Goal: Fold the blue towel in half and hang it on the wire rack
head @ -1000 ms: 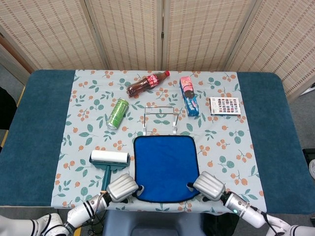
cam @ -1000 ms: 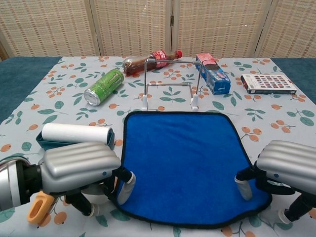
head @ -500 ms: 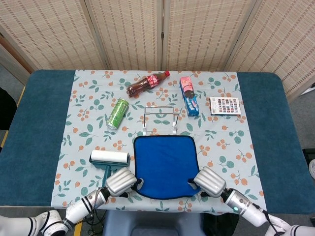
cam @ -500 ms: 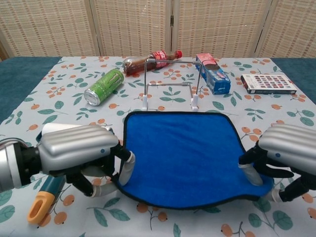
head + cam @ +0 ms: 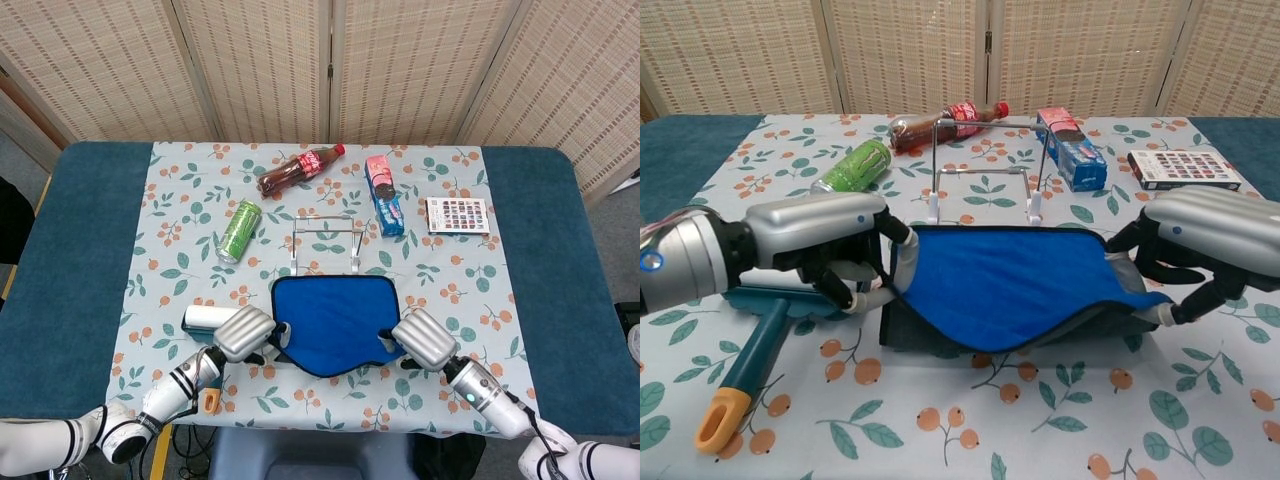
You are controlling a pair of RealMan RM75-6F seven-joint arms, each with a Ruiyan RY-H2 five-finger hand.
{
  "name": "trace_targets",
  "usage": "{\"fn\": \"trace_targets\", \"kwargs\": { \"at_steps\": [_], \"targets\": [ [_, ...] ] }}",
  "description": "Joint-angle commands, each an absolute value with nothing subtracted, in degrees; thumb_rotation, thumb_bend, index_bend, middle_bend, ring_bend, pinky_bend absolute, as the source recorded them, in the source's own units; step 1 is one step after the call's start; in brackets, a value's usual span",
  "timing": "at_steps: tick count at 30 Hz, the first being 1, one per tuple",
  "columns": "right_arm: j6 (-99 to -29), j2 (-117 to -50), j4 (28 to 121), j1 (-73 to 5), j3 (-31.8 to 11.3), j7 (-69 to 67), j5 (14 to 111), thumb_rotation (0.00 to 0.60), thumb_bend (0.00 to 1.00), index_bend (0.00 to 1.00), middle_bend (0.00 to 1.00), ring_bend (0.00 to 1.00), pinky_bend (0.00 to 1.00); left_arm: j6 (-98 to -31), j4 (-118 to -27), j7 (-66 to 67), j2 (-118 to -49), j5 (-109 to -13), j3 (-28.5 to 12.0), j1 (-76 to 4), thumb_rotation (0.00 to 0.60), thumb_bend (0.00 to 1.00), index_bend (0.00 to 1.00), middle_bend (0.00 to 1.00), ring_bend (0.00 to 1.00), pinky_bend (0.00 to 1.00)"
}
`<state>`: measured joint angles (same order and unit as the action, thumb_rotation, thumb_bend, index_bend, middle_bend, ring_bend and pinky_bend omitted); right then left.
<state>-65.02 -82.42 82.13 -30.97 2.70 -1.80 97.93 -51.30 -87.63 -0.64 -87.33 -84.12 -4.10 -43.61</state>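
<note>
The blue towel (image 5: 334, 320) (image 5: 1005, 285) with black trim lies on the floral cloth, its near edge lifted off the table and sagging in the middle. My left hand (image 5: 245, 333) (image 5: 825, 250) pinches the towel's near left corner. My right hand (image 5: 423, 338) (image 5: 1200, 240) pinches the near right corner. The far edge still rests on the table just in front of the wire rack (image 5: 325, 243) (image 5: 985, 170), which stands upright and bare.
A lint roller (image 5: 203, 322) (image 5: 750, 360) lies under and beside my left hand. A green can (image 5: 239, 230), a cola bottle (image 5: 298, 170), a biscuit box (image 5: 385, 195) and a coloured box (image 5: 457, 214) lie around and behind the rack.
Both hands have lifted the towel's near edge and carried it forward toward the rack. The visible blue area has shortened; the far edge has stayed put.
</note>
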Motion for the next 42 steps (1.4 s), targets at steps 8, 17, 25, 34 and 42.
{"fn": "trace_targets", "kwargs": {
  "at_steps": [8, 17, 25, 34, 42],
  "targets": [
    [-60.7, -84.3, 81.0, -32.3, -0.8, 0.7, 90.9, 0.6, 0.36, 0.65, 0.94, 0.95, 1.0, -46.9, -83.1, -1.7, -88.0, -76.3, -7.6, -45.6, 0.6, 0.5, 0.58, 0.99, 0.92, 1.0],
    [-57.7, -86.3, 79.3, -33.5, -3.2, 3.6, 86.0, 0.6, 0.36, 0.65, 0.94, 0.95, 1.0, -43.2, -80.0, -0.9, -88.9, -69.7, -9.5, -47.2, 0.6, 0.5, 0.57, 0.99, 0.92, 1.0],
    [-55.8, -87.9, 77.0, -35.1, -4.6, 5.1, 83.7, 0.6, 0.36, 0.65, 0.94, 0.95, 1.0, -40.8, -78.1, 1.2, -89.6, -64.8, -10.4, -48.8, 0.6, 0.5, 0.57, 0.99, 0.92, 1.0],
    [-53.1, -89.5, 74.1, -37.6, -6.3, 5.9, 81.5, 0.6, 0.35, 0.65, 0.94, 0.95, 1.0, -38.9, -75.4, 3.1, -90.5, -59.8, -11.1, -50.2, 0.6, 0.5, 0.57, 0.99, 0.92, 1.0],
    [-51.1, -90.9, 71.5, -39.3, -7.1, 6.3, 79.8, 0.6, 0.33, 0.65, 0.94, 0.95, 1.0, -38.1, -72.8, 4.2, -91.5, -56.7, -11.4, -51.2, 0.6, 0.5, 0.56, 0.99, 0.92, 1.0]
  ]
}}
